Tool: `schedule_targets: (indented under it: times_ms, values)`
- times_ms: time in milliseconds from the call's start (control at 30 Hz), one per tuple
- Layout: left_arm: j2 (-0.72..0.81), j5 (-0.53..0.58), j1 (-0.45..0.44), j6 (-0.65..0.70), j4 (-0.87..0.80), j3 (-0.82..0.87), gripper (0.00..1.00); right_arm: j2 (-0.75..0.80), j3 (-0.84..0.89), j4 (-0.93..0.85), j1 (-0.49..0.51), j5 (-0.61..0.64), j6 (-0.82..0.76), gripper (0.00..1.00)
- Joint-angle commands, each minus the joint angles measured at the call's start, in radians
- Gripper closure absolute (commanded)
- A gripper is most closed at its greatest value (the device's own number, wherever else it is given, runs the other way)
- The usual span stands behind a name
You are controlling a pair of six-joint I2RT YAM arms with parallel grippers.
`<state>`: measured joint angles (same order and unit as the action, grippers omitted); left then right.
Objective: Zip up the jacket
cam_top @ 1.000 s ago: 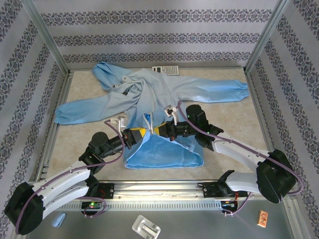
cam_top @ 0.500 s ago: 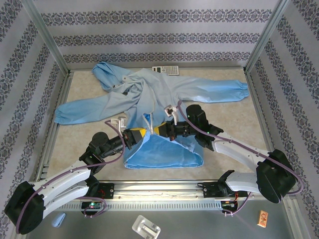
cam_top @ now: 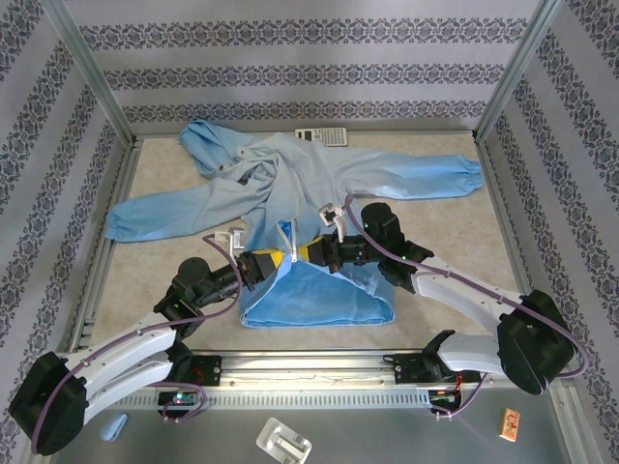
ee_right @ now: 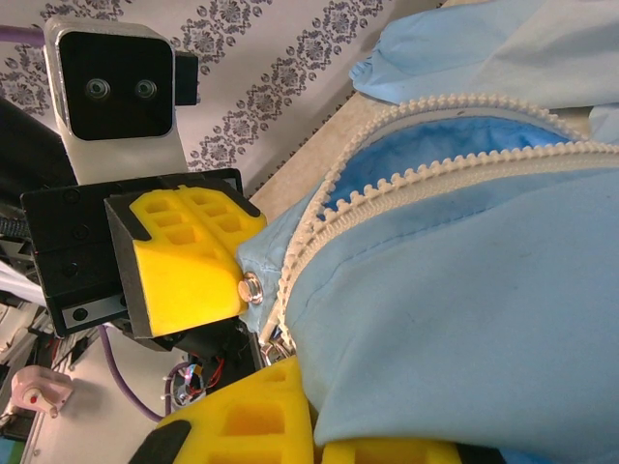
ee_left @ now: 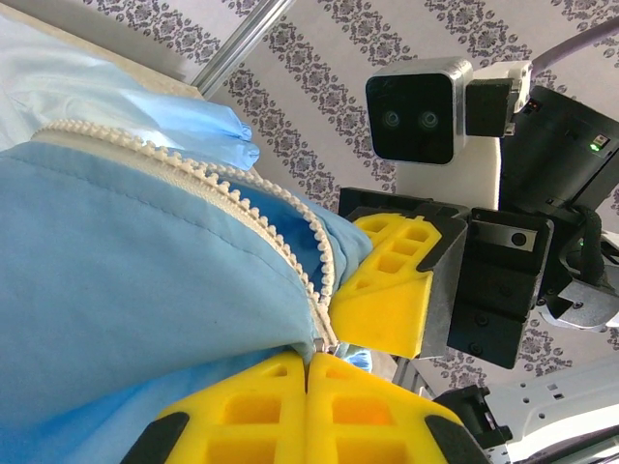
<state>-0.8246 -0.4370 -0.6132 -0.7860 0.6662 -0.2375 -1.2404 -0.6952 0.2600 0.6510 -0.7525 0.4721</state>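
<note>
Jacket lies spread on the desk, hood at eleven o'clock, hem at six. Left hand and right hand meet at the hem, each pinching fabric beside the zipper, which is open above them. The next move is probably seating the bottom ends, then drawing the slider toward twelve.

- A calculator lies flat at the far edge of the table, close to the back wall.
- The table has a beige, marbled top.
- Striped wallpaper with a dark floral pattern covers the back and side walls.
- Two metal posts, left and right, slant up from the far corners.
- A slotted rail runs along the near edge.
- In front of the rail lie a small pale-blue object, a silvery bracket and a small orange tag, all well apart.
</note>
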Motion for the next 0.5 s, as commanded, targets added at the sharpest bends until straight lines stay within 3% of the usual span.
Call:
schedule_targets:
  times_ms: [0,267,467]
  values:
    - [0.018,-0.010,0.009,0.014,0.014,0.007,1.00,0.007,0.002,0.061,0.011,-0.004,0.006,1.00]
    - [0.039,0.018,0.009,0.064,-0.096,-0.017,1.00,0.000,0.001,0.062,0.012,0.003,0.018,1.00]
    - [0.044,0.031,0.009,0.081,-0.090,-0.020,1.00,-0.005,0.000,0.060,0.015,-0.010,0.020,1.00]
